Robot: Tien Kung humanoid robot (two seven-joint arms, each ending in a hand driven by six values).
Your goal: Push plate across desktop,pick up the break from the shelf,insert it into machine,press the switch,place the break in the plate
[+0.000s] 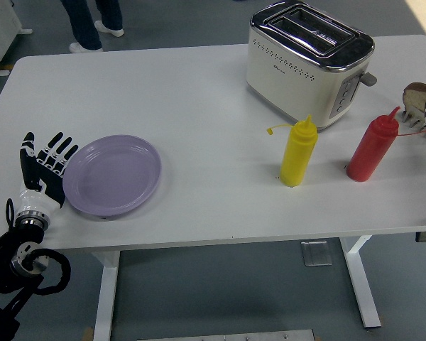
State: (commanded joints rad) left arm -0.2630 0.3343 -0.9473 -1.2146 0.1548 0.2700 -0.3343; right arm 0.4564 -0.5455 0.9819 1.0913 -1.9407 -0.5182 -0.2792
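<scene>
I'm seeing my left hand (45, 172) standing at the plate's (113, 175) left rim, fingers (59, 150) spread flat and gripping nothing; whether it is touching the rim is hard to tell. The bread rack (420, 101) is getting cut off at the bench's (192, 92) right edge. The toaster's (307, 62) small logo is proving unreadable.

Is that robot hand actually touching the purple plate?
Touching. In the head view the left hand stands with fingers spread, their edge meeting the left rim of the purple plate with no table showing between.
</scene>
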